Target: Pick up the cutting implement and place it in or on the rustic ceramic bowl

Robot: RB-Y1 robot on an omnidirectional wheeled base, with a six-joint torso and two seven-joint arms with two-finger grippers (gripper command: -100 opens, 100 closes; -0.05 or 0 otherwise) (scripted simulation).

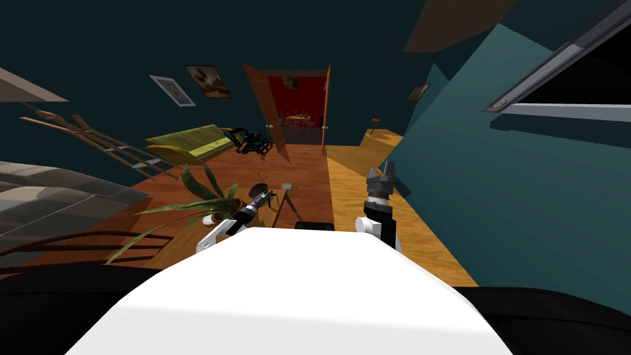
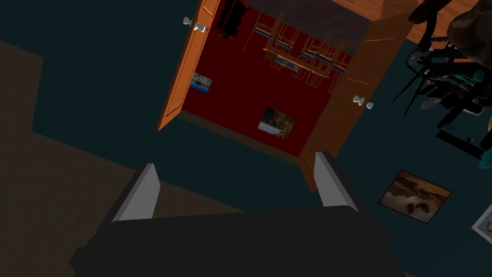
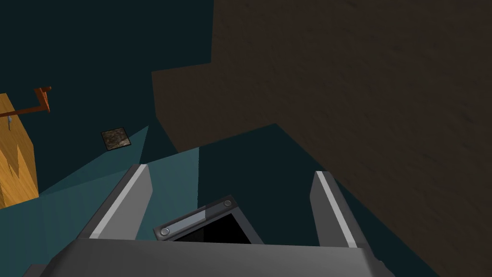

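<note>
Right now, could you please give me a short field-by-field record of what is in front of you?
left gripper: open, low over the wooden table, close to the bowl
right gripper: open, raised beside the teal wall
wooden table: holds potted plant, dark brown bowl, flat grey square
doorway: two orange doors open onto a red room
sofa: olive green, by the far wall
</note>
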